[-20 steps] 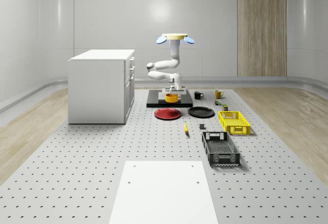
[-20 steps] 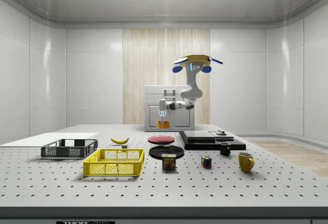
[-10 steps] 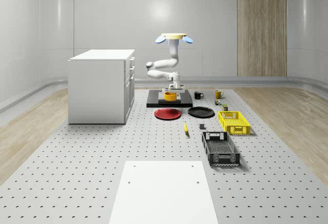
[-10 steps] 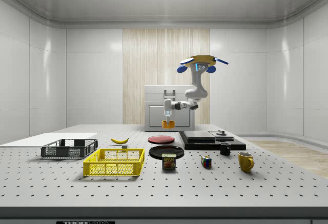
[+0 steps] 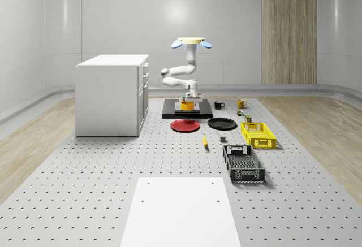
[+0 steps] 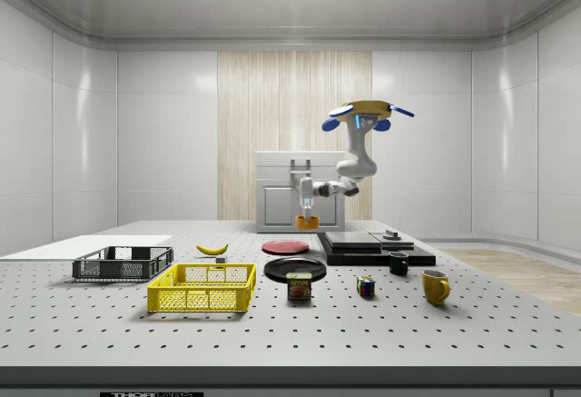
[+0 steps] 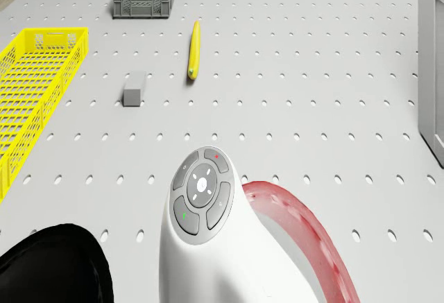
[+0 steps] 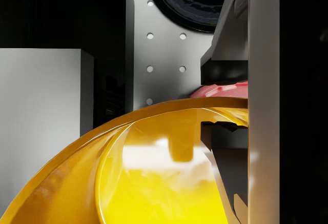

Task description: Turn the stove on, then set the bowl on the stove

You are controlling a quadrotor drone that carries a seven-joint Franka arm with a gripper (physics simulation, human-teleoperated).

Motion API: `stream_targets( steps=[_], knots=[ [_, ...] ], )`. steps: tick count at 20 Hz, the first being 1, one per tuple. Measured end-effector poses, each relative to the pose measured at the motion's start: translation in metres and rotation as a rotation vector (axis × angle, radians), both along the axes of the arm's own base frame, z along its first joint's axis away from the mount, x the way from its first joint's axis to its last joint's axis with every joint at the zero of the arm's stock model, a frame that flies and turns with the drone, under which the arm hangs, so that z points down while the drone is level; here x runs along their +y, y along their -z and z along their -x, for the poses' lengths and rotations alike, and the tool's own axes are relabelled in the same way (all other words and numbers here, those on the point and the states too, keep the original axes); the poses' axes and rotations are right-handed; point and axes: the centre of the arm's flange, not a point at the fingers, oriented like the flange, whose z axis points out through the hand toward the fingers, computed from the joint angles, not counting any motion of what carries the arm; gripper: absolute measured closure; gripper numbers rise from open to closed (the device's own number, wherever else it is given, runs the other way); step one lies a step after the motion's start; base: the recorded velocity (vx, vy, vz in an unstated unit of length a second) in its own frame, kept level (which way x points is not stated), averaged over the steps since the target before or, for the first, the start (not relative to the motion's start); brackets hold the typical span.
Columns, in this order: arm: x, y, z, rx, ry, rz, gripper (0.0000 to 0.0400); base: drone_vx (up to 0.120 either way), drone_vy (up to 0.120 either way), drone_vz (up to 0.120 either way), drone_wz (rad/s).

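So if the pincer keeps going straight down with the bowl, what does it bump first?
Probably the stove: the pincer points down holding the orange bowl near the stove's edge. Depth is unclear; it might meet the table beside the stove instead.

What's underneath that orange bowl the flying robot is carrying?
The bowl hangs in the gripper, clear of any surface. In the side view it sits just short of the black stove, near the red plate. What lies directly below it is unclear.

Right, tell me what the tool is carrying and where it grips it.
The tool grips the orange bowl by its rim, one finger inside the wall and one outside, as the wrist view shows. The drone hovers above the stove.
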Motion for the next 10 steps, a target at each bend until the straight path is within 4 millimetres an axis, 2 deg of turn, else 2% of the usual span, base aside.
stream_targets(
  steps=[10],
  knots=[
    [0.0000,0.0000,0.0000,0.000,0.000,0.000,0.0298,-0.120,0.000,0.000,0.000]
  ],
)
